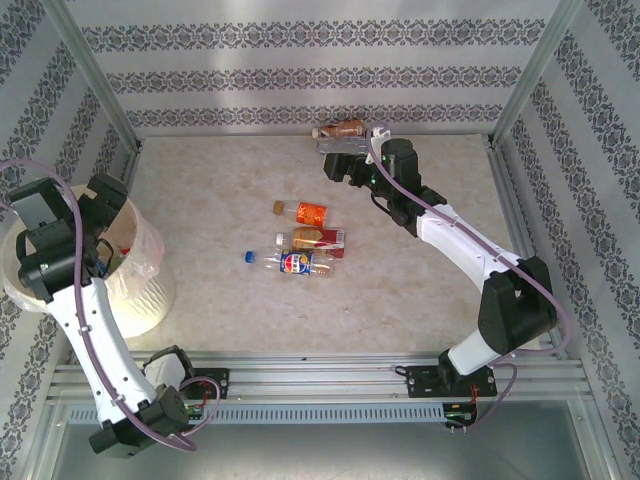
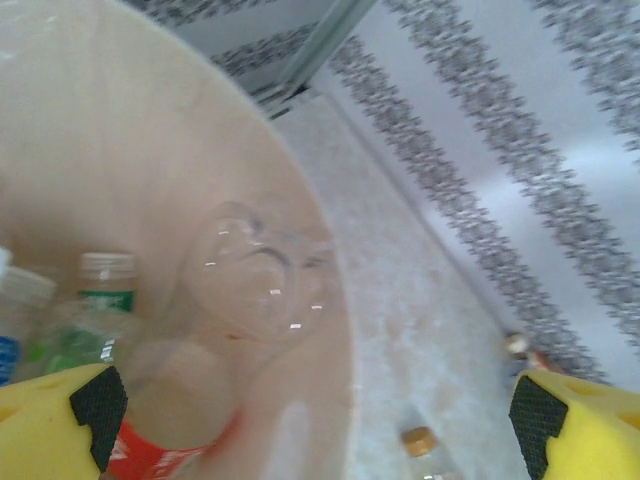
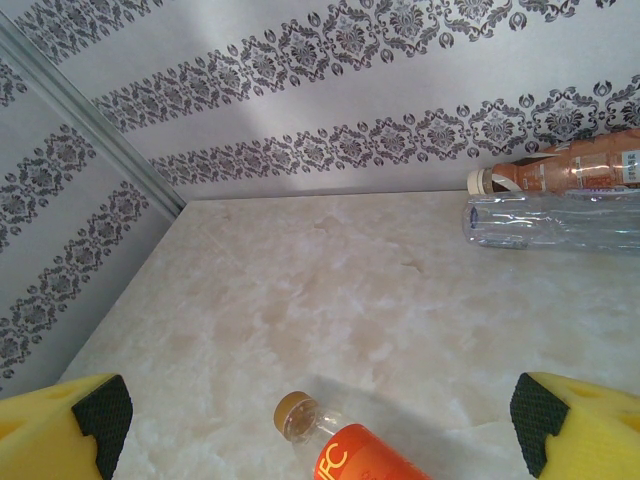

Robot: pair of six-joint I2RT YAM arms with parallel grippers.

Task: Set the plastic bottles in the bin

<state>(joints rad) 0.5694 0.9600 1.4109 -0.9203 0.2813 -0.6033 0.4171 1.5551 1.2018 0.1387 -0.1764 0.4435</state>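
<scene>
The cream-white bin (image 1: 140, 295) stands at the table's left. My left gripper (image 1: 105, 232) hangs over its mouth, open and holding nothing. In the left wrist view the left gripper (image 2: 318, 418) looks down past the bin's rim (image 2: 335, 340) at a blurred clear bottle with a red label (image 2: 240, 290) and a green-labelled bottle (image 2: 100, 300) inside. My right gripper (image 1: 340, 165) is open near the back wall, with an orange-labelled bottle (image 3: 350, 455) (image 1: 305, 212) on the table just below it. A brown bottle (image 3: 570, 165) and a clear bottle (image 3: 550, 220) lie by the wall.
At mid-table lie a red-and-tan-labelled bottle (image 1: 315, 239) and a blue-labelled bottle (image 1: 290, 263) with a blue cap. Patterned walls and metal posts close in the table's left, back and right. A metal rail (image 1: 320, 375) runs along the near edge.
</scene>
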